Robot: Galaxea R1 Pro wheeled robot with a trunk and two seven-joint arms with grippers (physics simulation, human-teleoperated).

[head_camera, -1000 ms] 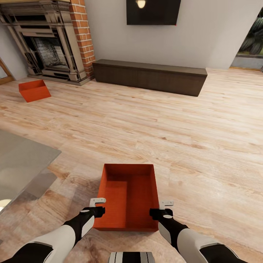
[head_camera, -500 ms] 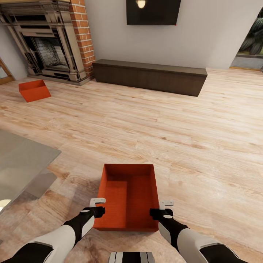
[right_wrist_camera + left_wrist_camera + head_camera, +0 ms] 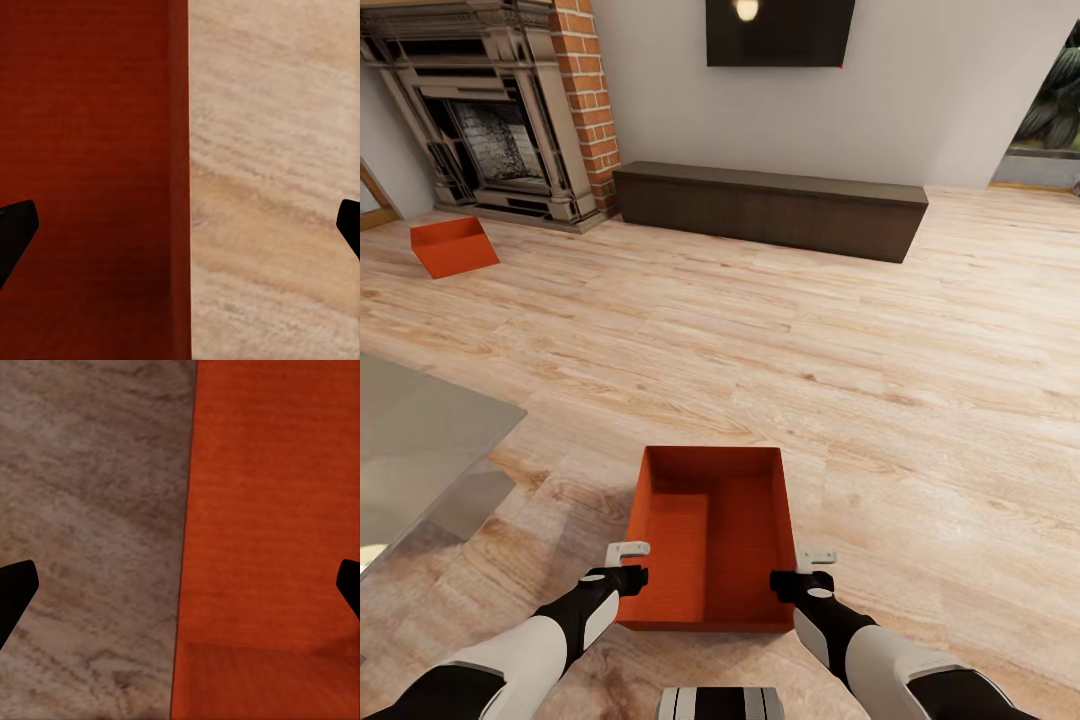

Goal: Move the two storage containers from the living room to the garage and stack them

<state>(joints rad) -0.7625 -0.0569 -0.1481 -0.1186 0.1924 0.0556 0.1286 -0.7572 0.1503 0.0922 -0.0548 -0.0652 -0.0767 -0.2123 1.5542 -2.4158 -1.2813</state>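
Jaws of left gripper (image 3: 628, 562) and right gripper (image 3: 803, 568) stand spread wide, each straddling a side wall of the near container (image 3: 710, 530) on the wood floor (image 3: 880, 340), poised for a two-handed lift; the second container (image 3: 453, 246) waits by the fireplace (image 3: 490, 120)

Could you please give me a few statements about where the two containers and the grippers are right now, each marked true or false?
1. The near storage container sits on the wood-plank floor between the two grippers. True.
2. The left gripper is open, its fingers straddling the container's side wall. True.
3. The second storage container is stacked on the near one. False: it lies apart, on the floor beside the fireplace.
4. The right gripper is shut on the container wall. False: its fingers are spread wide, with the wall between them.
5. The near container holds a black box. False: it is empty.
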